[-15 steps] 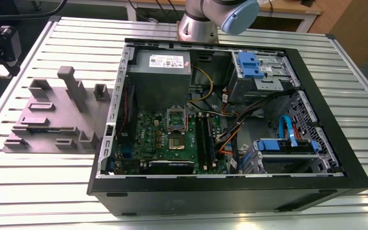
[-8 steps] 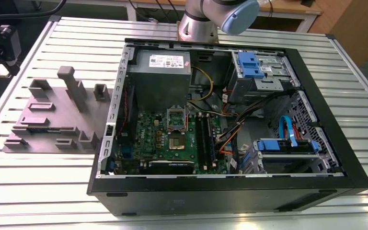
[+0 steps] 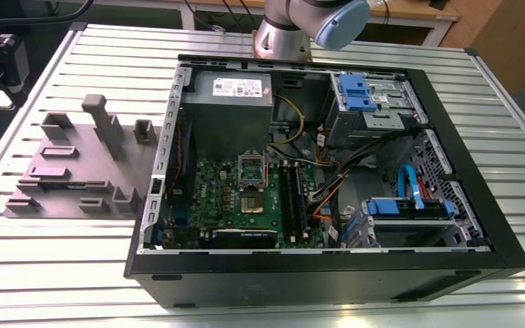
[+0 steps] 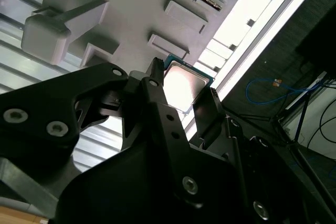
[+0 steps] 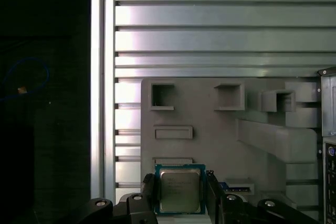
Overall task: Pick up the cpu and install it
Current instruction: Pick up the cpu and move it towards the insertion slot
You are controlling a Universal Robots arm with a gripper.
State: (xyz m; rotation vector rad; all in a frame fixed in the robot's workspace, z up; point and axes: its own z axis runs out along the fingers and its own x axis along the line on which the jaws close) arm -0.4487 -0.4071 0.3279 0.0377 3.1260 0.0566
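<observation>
The cpu is a small square chip with a silver top and a thin green rim. My gripper is shut on it, one black finger against each of two opposite sides. In both wrist views the chip hangs well above the grey fixture tray. In the exterior view the open computer case lies on the table with its green motherboard and the metal-framed socket facing up. The arm's base shows at the far side of the table.
The grey fixture tray with raised blocks and pockets lies at the exterior view's left of the case. Inside the case are a grey power-supply box, blue drive brackets, and loose cables. The slatted metal table ends at an edge near the tray.
</observation>
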